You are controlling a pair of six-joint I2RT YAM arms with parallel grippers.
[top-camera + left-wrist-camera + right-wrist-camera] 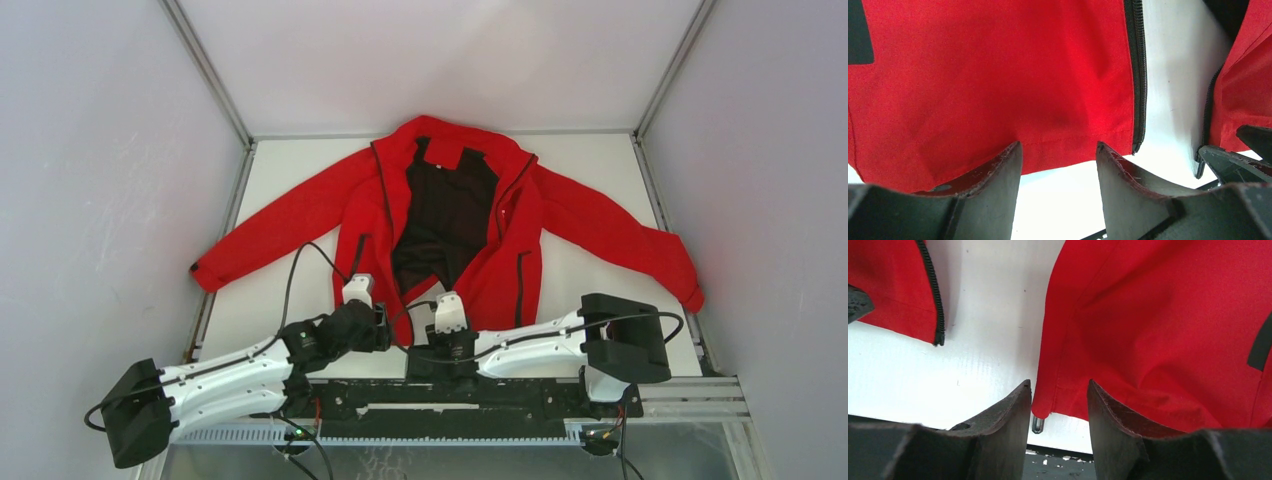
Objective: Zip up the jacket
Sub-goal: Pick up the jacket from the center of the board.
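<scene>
Nearest, both arms reach from the table's near edge to the bottom hem of the jacket. The left gripper has its fingers apart, tips at the hem of the left front panel, just left of that panel's zipper teeth. The right gripper is also spread, and the bottom corner of the right panel lies between its fingertips, a small metal zipper piece hanging at that corner. Bare white table shows between the two unjoined zipper edges. Farther back, the jacket lies flat, front up and open, black lining exposed, a dark pocket slit on the right panel, sleeves spread left and right, collar at the far wall.
</scene>
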